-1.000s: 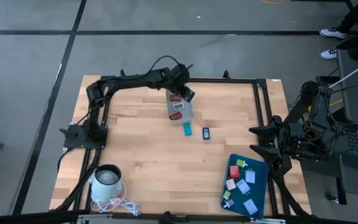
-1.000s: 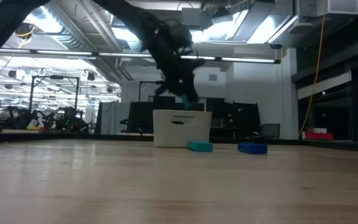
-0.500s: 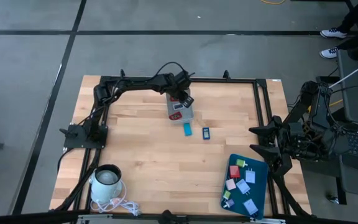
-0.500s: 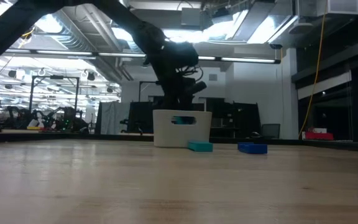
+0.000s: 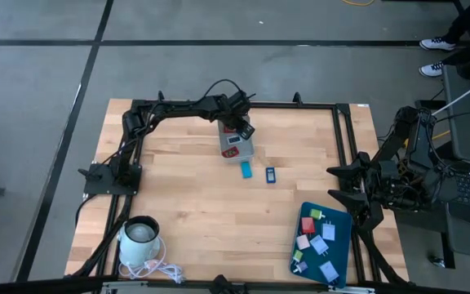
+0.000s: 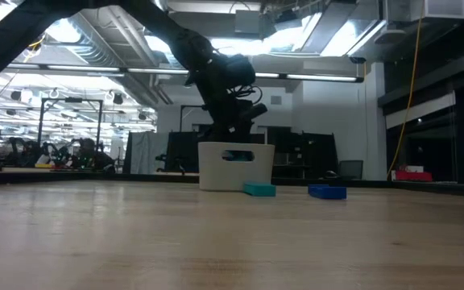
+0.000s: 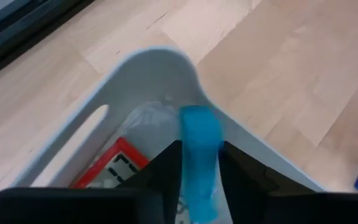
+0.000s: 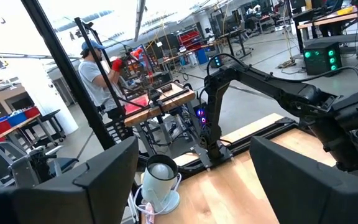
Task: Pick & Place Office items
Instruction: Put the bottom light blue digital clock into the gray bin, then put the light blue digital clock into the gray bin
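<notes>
Hanging over the grey bin (image 5: 237, 144) at the back of the table (image 5: 186, 204), the left gripper (image 7: 197, 163) pinches a light blue piece (image 7: 199, 158) between its fingers, above the bin's inside (a red-edged piece (image 7: 112, 163) lies at the bottom). Two more pieces, teal (image 5: 246, 170) and blue (image 5: 271, 173), lie on the wood just beside the bin, the rest on the tray (image 5: 338, 242). The right gripper (image 5: 343, 183) waits at the table's right edge, jaws spread.

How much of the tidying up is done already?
A little. A red piece already lies in the grey bin. The left hand is over the bin with a light blue piece between its fingers, not yet dropped. Two blue pieces lie on the table beside the bin, and many more sit on the dark tray. The right hand waits at the table's right edge.
</notes>
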Controlling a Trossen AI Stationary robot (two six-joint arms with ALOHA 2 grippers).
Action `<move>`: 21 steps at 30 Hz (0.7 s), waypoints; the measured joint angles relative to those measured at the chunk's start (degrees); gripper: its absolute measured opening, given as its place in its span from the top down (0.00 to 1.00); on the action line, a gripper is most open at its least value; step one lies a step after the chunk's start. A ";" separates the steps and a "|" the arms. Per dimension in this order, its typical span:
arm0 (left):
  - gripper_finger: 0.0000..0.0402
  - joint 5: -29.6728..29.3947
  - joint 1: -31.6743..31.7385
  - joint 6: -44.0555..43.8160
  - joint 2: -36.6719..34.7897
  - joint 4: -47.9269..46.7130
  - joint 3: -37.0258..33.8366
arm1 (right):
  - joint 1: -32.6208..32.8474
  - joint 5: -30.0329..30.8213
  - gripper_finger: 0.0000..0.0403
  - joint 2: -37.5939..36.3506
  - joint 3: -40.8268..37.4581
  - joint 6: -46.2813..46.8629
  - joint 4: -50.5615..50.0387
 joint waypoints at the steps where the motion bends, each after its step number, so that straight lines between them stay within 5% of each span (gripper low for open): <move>1: 0.74 0.04 -0.03 -0.01 0.00 0.18 0.00 | -0.01 -0.01 0.22 0.00 -0.01 0.00 0.00; 12: 0.54 0.11 -0.14 -0.47 -0.38 2.62 1.24 | -0.02 -0.20 0.22 0.00 -0.01 0.00 0.00; 21: 0.50 3.40 -2.41 -1.15 -0.42 2.29 3.48 | -0.01 -0.17 0.22 0.00 0.01 0.00 0.00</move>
